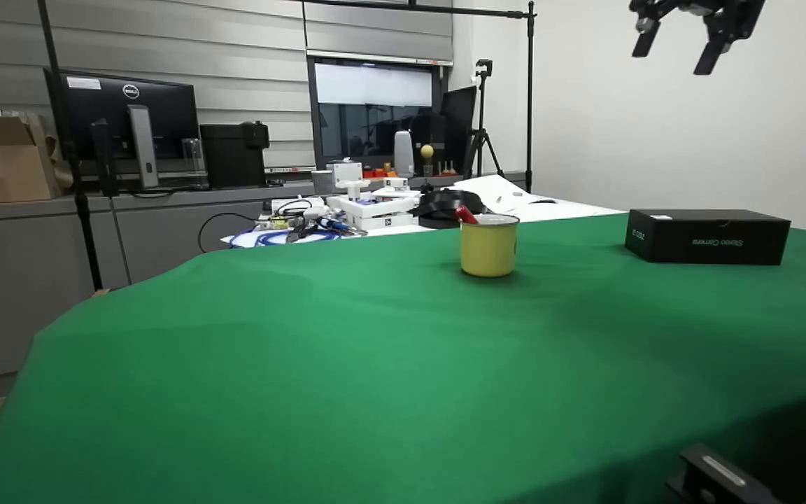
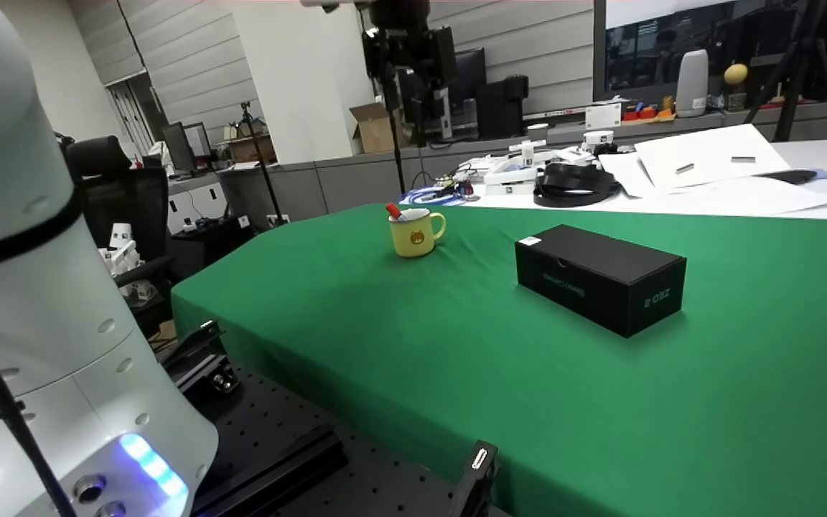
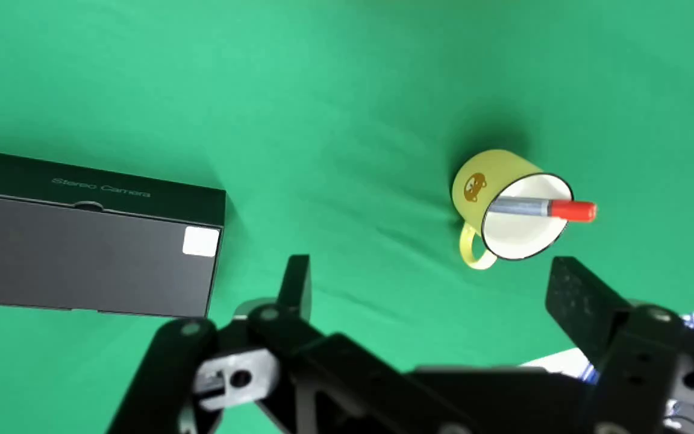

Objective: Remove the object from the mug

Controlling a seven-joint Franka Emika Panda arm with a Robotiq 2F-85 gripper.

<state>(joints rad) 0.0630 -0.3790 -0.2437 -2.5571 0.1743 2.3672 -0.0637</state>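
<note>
gripper (image 3: 431, 265) hangs well above the cloth (image 3: 347, 120), its fingers (image 3: 576, 295) spread wide with nothing between them. below and beyond them, toward one finger's side, the mug (image 3: 500, 172) stands upright; the pen (image 3: 531, 207), presumably the object meant, leans inside it with its red end (image 3: 573, 210) out past the rim (image 3: 520, 259). a straight drop from here would likely miss both and press on the cloth, so a sideways shift looks due. the pen's lean seems to run roughly along the line the fingers close on; brought in that way, one finger could shove the pen against the rim and rock or tip the mug before any grip forms. reaching too deep might trap the rim with the pen and lift both; too shallow, and the short end on offer could slip free. the handle (image 3: 466, 244), on the side facing the fingers, may snag one that swings in low. out past the opposite finger, also below, lies the box (image 3: 88, 241); a low sweep this wide could nudge it.
</note>
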